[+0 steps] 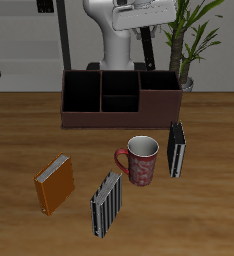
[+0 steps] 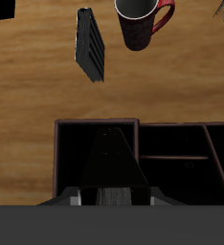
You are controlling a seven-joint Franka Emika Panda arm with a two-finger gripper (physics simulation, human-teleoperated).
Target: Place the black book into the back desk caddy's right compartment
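The back desk caddy (image 1: 119,118) is a long, low reddish-brown box at the back of the table. Its right compartment (image 1: 160,100) is the large undivided end section beside the two small middle cells; it also shows in the wrist view (image 2: 80,153). My gripper (image 1: 147,33) hangs above that end of the caddy, shut on the black book (image 1: 148,52). In the wrist view the book (image 2: 109,158) hangs down from the gripper (image 2: 111,195) over the right compartment's black interior. Its lower edge is above the caddy's rim.
A red mug (image 1: 141,160) stands in front of the caddy, with a black book with white stripes (image 1: 176,148) upright beside it. A grey-and-black striped book (image 1: 106,203) and an orange book (image 1: 54,183) stand nearer the front edge. A potted plant (image 1: 189,45) stands behind the caddy.
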